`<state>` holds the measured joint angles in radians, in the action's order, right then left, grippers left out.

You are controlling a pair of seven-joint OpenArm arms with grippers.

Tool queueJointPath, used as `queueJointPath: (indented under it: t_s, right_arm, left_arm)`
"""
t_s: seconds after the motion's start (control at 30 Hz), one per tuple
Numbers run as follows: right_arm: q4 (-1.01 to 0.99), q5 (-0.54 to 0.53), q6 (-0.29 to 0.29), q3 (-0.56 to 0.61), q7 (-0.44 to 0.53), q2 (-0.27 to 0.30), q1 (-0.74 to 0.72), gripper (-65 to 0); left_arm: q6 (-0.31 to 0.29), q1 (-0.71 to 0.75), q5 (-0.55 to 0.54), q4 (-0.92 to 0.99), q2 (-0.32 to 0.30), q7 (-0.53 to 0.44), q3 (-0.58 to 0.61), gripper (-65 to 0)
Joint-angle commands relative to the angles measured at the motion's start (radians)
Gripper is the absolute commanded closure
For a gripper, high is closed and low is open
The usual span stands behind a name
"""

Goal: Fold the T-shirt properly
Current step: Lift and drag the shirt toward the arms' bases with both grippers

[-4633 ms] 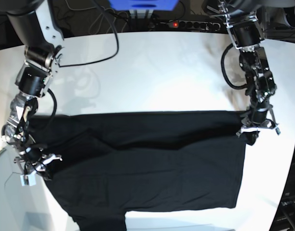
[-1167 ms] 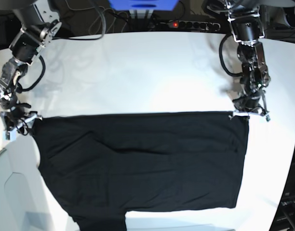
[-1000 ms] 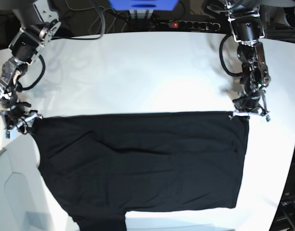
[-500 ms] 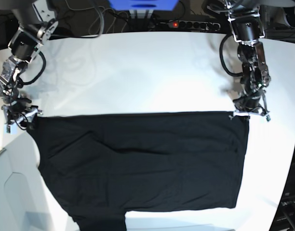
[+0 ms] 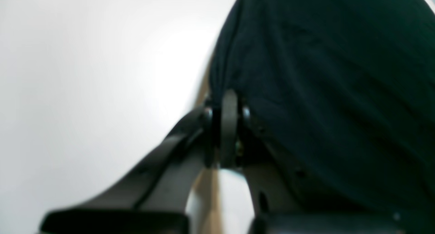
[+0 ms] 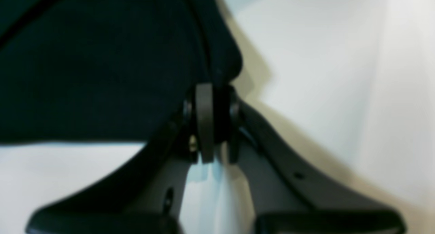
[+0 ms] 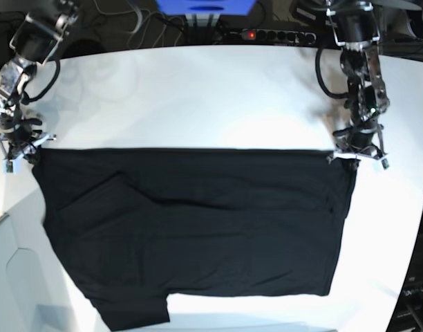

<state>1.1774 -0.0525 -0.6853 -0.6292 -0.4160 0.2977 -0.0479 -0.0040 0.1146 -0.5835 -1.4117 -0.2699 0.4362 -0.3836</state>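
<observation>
Scene: a black T-shirt (image 7: 191, 228) lies spread over the white desk (image 7: 198, 97), its straight top edge running across the middle and its lower part reaching the desk's near edge.
Left hand: the left hand (image 7: 359, 153) pinches the shirt's top corner toward the desk's left edge; the left wrist view shows the fingers (image 5: 228, 125) pressed together with dark cloth (image 5: 323, 91) bunched between them.
Right hand: the right hand (image 7: 21, 146) grips the opposite top corner toward the desk's right edge, fingers (image 6: 205, 125) closed on a fold of fabric (image 6: 102, 57).
Step in hand: judging by the two corner grips, the top edge is held taut, ready to be carried over the body.
How to do it well: both hands should probably move at the same pace and height so the edge stays straight, with enough tension to flatten the diagonal crease near the left sleeve (image 7: 94, 200).
Risk: a thin pinch could slip if one arm pulls harder than the other.
</observation>
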Motion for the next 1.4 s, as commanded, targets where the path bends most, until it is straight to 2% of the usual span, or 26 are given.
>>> queueJointPath:
  t_s: [0.0, 0.4, 0.47, 0.6, 0.73, 0.83, 0.93, 1.03, 1.2, 1.37]
  right_arm:
    - [0.049, -0.013, -0.013, -0.004, 0.015, 0.011, 0.006, 0.0]
    - [0.341, -0.016, -0.013, -0.019, 0.015, 0.004, 0.244, 0.0]
    - [0.373, -0.04, -0.013, -0.047, 0.015, -0.018, 0.277, 0.0]
    - [0.427, -0.094, -0.013, -0.083, 0.015, -0.024, 0.337, 0.0]
    - [0.493, -0.094, -0.013, -0.087, 0.015, -0.024, 0.377, 0.0]
    - [0.565, -0.096, -0.013, -0.087, 0.015, -0.025, 0.394, 0.0]
    - [0.634, -0.094, -0.013, -0.088, 0.015, -0.041, 0.379, 0.0]
    - [0.683, -0.094, -0.013, -0.082, -0.01, -0.044, 0.322, 0.0]
    - [0.685, -0.089, -0.013, -0.08, -0.163, -0.036, 0.125, 0.0]
    - [0.658, -0.088, -0.013, -0.047, -0.281, 0.002, -0.036, 0.0]
  left_arm:
    - [0.0, 0.017, -0.006, -0.039, -0.015, -0.027, -0.027, -0.1]
    - [0.0, 0.265, -0.008, -0.262, -0.007, -0.027, -0.108, -0.1]
    - [-0.001, 0.296, -0.008, -0.277, -0.006, -0.027, -0.12, -0.1]
    - [-0.001, 0.368, -0.008, -0.328, 0.033, -0.027, -0.165, -0.1]
    - [-0.001, 0.435, -0.008, -0.404, 0.067, -0.027, -0.209, -0.1]
    - [-0.001, 0.46, -0.008, -0.453, 0.07, -0.027, -0.228, -0.1]
    - [-0.001, 0.455, -0.008, -0.476, 0.068, -0.027, -0.237, -0.1]
    - [-0.001, 0.392, -0.008, -0.475, 0.06, -0.026, -0.24, -0.1]
    - [-0.001, 0.293, 0.0, -0.467, 0.039, -0.026, -0.24, -0.1]
    - [0.0, 0.202, 0.001, -0.464, 0.027, -0.024, -0.24, -0.1]
